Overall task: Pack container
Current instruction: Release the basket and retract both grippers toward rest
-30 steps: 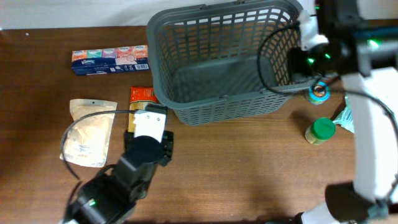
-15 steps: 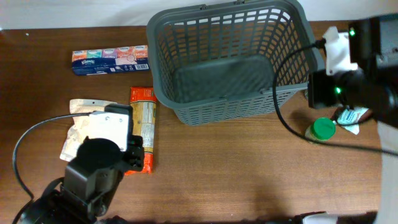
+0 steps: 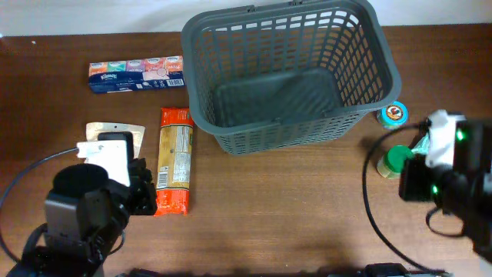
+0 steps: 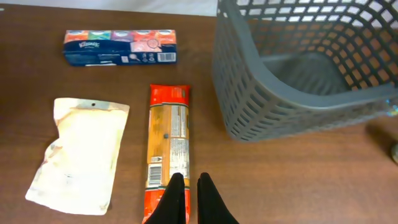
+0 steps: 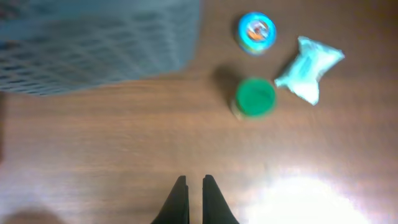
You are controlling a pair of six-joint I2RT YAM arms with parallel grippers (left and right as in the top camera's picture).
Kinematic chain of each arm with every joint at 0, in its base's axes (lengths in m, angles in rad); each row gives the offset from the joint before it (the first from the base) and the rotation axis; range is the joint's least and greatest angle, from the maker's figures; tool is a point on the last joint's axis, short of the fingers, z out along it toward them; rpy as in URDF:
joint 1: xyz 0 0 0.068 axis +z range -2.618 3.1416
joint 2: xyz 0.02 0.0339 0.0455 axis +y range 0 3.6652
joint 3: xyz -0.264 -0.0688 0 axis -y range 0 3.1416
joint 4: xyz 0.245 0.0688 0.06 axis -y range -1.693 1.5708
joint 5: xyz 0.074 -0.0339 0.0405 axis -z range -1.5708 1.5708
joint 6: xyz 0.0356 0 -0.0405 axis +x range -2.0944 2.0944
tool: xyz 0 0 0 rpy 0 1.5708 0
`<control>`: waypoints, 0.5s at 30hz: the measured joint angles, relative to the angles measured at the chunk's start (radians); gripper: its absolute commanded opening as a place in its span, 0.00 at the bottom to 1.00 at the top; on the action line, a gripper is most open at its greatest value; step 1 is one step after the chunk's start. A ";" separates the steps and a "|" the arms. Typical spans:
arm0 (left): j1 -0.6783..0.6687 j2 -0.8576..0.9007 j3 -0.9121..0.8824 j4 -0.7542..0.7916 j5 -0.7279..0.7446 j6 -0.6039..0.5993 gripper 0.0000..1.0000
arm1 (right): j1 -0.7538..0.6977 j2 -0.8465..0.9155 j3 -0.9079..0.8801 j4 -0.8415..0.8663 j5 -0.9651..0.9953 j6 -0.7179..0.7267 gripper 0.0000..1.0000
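The container (image 3: 286, 123) is a large dark grey slotted basket at the back middle of the table, with nothing inside. It also shows in the left wrist view (image 4: 249, 118) and, blurred, in the right wrist view (image 5: 93, 56). My left gripper (image 4: 189, 186) is shut and empty, hovering over the near end of an orange pasta packet (image 3: 174, 158) (image 4: 166, 146). My right gripper (image 5: 194, 186) is shut and empty above bare table, nearer than a green-lidded jar (image 5: 255, 98) (image 3: 398, 160).
A tissue multipack (image 3: 136, 74) (image 4: 120, 47) and a beige pouch (image 3: 115, 132) (image 4: 79, 155) lie left of the basket. A blue-lidded tin (image 3: 394, 114) (image 5: 255, 30) and a pale blue packet (image 5: 309, 70) lie to its right.
Both arms have pulled back toward the near edge. The left moved left, uncovering the pasta packet. The right left the basket's right rim and moved to the near right.
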 measured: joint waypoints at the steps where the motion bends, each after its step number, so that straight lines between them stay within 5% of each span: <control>1: 0.010 -0.002 0.000 0.000 0.005 0.000 0.02 | -0.024 -0.028 -0.035 0.003 0.001 0.002 0.04; 7: 0.042 -0.004 0.000 0.000 0.020 0.001 0.02 | -0.126 -0.150 -0.200 0.008 -0.013 0.009 0.04; 8: 0.042 -0.004 0.000 0.000 0.021 0.001 0.02 | -0.137 -0.160 -0.221 0.010 -0.020 0.009 0.14; 10: 0.042 -0.004 0.000 0.000 0.022 0.002 0.09 | -0.150 -0.170 -0.253 0.008 -0.029 0.015 0.78; 11: 0.042 -0.004 0.000 0.000 0.022 0.006 0.12 | -0.153 -0.171 -0.261 0.006 -0.036 0.013 0.99; 15: 0.042 -0.004 0.000 -0.004 0.021 0.010 0.13 | -0.154 -0.170 -0.268 0.000 -0.054 0.012 0.99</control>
